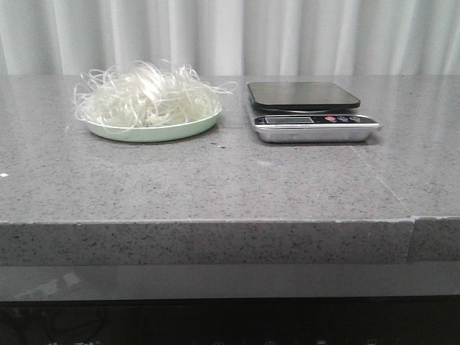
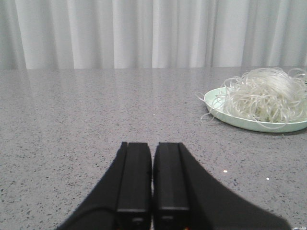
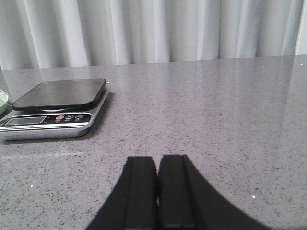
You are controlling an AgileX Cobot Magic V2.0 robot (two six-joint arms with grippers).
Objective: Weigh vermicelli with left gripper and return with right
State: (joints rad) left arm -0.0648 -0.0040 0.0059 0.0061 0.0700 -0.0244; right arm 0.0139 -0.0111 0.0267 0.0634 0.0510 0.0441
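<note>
A: So, where is the vermicelli?
B: It sits in a fluffy white pile on the green plate, on the far left part of the gray table.
A: And the scale?
B: Just to the right of the plate, not touching it. Its dark top is bare.
A: What about the grippers?
B: The left gripper has its fingers pressed together, holding nothing. The right gripper is pressed together too, near the scale.
</note>
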